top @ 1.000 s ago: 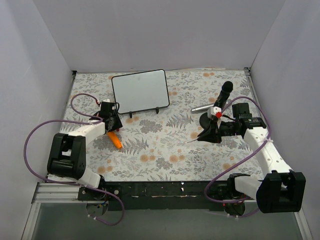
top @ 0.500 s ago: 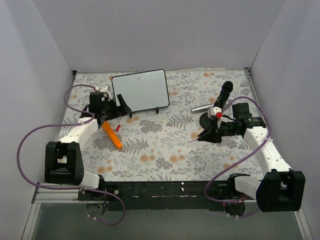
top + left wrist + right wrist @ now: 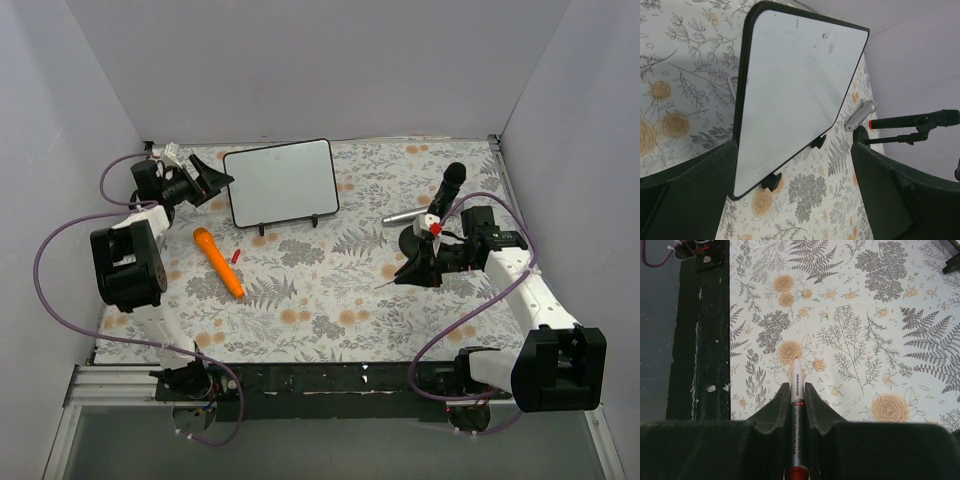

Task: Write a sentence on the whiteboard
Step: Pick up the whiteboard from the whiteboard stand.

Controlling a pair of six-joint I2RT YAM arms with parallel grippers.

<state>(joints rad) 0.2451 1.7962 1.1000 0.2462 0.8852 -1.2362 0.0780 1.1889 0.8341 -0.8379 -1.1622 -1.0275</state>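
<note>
The whiteboard [image 3: 280, 182] is standing tilted on its stand [image 3: 771, 181] in the upper middle of the top view. The left gripper [image 3: 210, 182] is hovering just beside its left edge, fingers spread. The right gripper [image 3: 406, 271], at the right, is pinching a marker [image 3: 796, 390].

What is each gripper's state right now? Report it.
Left gripper: open, holding nothing.
Right gripper: closed on the slim white marker with a red band.
</note>
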